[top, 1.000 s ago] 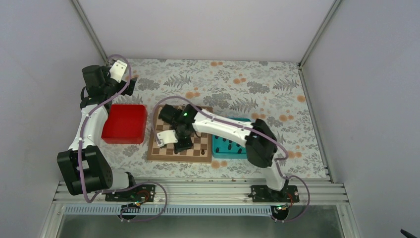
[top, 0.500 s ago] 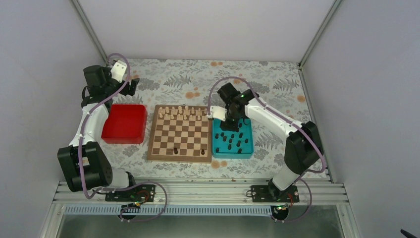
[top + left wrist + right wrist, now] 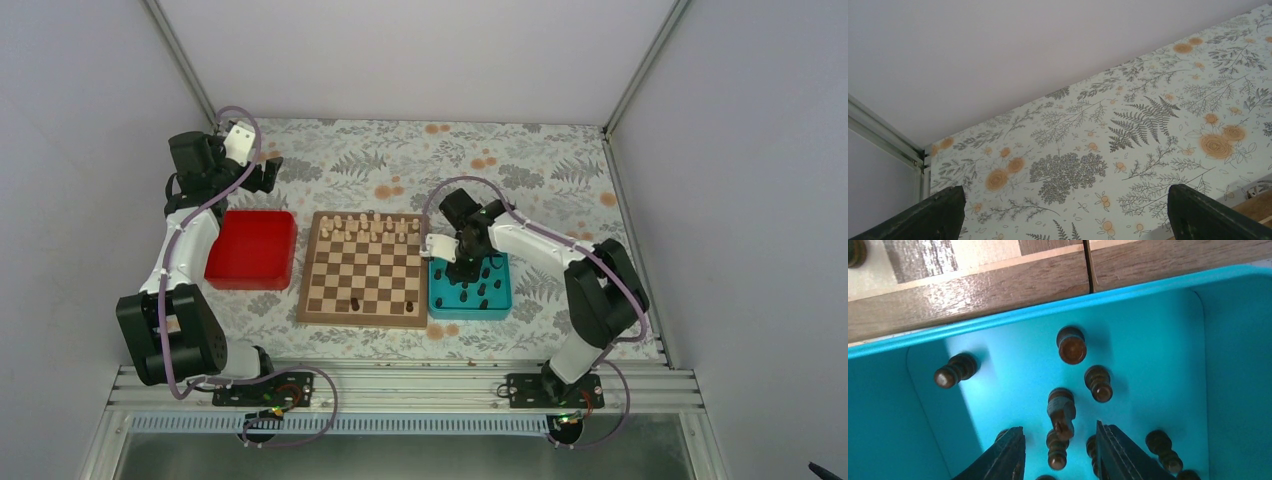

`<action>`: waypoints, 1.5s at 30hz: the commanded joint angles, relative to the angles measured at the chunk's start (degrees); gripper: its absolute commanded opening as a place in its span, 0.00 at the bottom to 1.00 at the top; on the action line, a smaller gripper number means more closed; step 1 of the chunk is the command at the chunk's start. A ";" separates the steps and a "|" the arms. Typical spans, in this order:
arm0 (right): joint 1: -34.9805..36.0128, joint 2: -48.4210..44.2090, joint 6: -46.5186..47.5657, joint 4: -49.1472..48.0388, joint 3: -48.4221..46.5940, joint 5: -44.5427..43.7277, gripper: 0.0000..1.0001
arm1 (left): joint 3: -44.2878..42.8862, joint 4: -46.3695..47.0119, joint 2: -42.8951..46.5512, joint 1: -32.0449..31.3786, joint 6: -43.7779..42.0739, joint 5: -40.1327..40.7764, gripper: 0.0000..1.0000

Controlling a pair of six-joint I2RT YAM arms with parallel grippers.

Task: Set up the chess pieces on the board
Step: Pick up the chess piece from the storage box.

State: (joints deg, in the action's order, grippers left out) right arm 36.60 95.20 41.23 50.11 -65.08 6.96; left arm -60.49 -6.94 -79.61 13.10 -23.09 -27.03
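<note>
The board (image 3: 362, 272) lies mid-table, with pale pieces along its two far rows and two dark chess pieces (image 3: 352, 303) on its near row. Several more dark chess pieces stand in the teal tray (image 3: 470, 308) to its right. My right gripper (image 3: 462, 268) hangs low inside that tray. In the right wrist view it (image 3: 1059, 430) is open, its jaws on either side of a dark knight (image 3: 1062, 412) without touching it, and other pieces stand around. My left gripper (image 3: 268, 172) is at the far left, open (image 3: 1064, 192) and holding nothing.
A red tray (image 3: 252, 248) sits left of the board. The teal tray's wall (image 3: 1148, 330) stands against the board's wooden border (image 3: 998, 285). Below the left gripper is flowered tablecloth (image 3: 1068, 170). White enclosure walls stand at the back and sides.
My right arm swung from the board's near left squares over to the teal tray and dropped into it, its jaws narrowing. The left arm has barely moved.
</note>
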 commanded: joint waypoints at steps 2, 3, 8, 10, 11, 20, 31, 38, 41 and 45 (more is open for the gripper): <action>-0.64 2.83 -0.58 -3.07 0.74 1.74 0.38 | -0.57 1.49 0.29 0.34 0.70 -1.10 1.00; -0.65 3.00 -0.52 -3.23 0.74 1.74 0.38 | -0.52 1.56 0.31 0.31 0.62 -1.11 1.00; -0.83 4.11 -0.34 -3.51 0.48 1.95 0.35 | -0.23 1.58 0.45 0.34 0.37 -0.84 1.00; -0.89 4.34 -0.44 -3.52 0.48 2.05 0.34 | -0.10 1.58 0.38 0.34 0.25 -0.84 1.00; -0.91 4.33 -0.45 -3.54 0.52 2.09 0.33 | -0.15 1.58 0.38 0.33 0.18 -0.77 1.00; -1.09 4.84 -0.89 -3.74 1.61 1.45 0.27 | 0.55 1.95 0.69 0.34 -0.30 -1.43 1.00; -1.09 2.97 -1.55 -3.14 1.11 2.34 0.13 | 0.73 1.80 1.04 0.30 -0.44 -1.78 1.00; -1.09 0.89 -1.52 0.49 -2.06 1.64 0.07 | 1.06 1.84 1.60 0.33 -0.38 -1.72 1.00; -1.09 -0.86 -1.46 3.70 -4.78 0.34 0.06 | 1.28 1.78 1.98 0.34 -0.42 -1.63 1.00; -1.09 -2.85 -1.30 8.93 -10.74 -1.24 0.06 | 1.48 1.67 2.73 0.34 -0.68 -1.45 1.00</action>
State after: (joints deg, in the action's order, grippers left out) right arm 35.90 96.07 40.18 53.30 -69.78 7.35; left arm -59.66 -6.09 -78.85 13.13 -23.27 -27.57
